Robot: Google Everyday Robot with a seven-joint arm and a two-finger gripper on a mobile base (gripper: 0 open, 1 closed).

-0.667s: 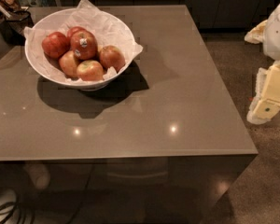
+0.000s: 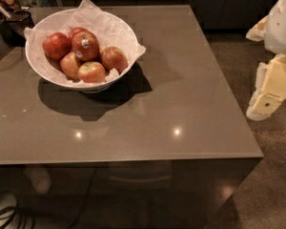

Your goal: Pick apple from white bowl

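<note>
Two small glints of light are shining on the near half of the glossy grey-brown square bench (image 2: pixel 181 80), and black cables (image 2: pixel 7 216) are lying on the floor at its near left corner. Off the bench's right edge, over the speckled floor, the pale yellow-and-white tool (image 2: pixel 270 90) is hanging well apart from the fruit; it is spread wide open.

Farther back, on the bench's left part, the wide round glossy white bowl (image 2: pixel 40 73) is sitting upright, lined with crumpled white paper (image 2: pixel 105 23). Six apples are lying in it. The round deep-red apple (image 2: pixel 85 46) is resting on top of the pile near the middle, touching its neighbours. Being round, it is showing no clear long axis, and its small white oval sticker (image 2: pixel 85 43) is facing up towards the camera; no writing on it can be read. A yellow-green blushed apple (image 2: pixel 91 72) is lying just in front of it.
</note>
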